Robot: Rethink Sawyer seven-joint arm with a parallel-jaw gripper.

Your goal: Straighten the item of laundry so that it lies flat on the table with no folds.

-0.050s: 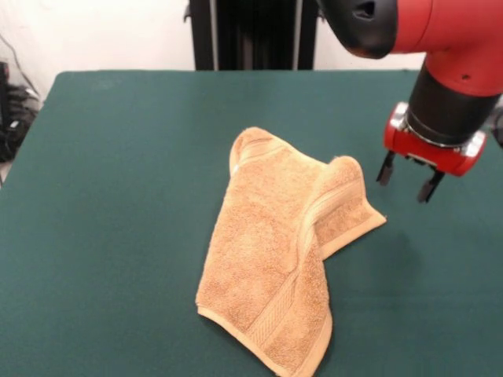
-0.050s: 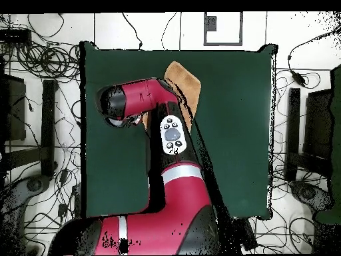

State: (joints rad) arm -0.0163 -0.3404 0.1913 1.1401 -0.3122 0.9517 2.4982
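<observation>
While the towel (image 1: 279, 251) lies folded over itself mid-table (image 1: 110, 196), long axis running from far to near edge, the gripper (image 1: 409, 179) hangs empty with fingers parted just off its doubled-over corner, on the front view's right.

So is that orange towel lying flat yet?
No. The tan-orange terry towel is still folded: one banded corner sticks out away from its middle on the dark green table.

Bare table (image 1: 118, 196) all round, crumpled towel (image 1: 279, 251) the only obstacle
</observation>
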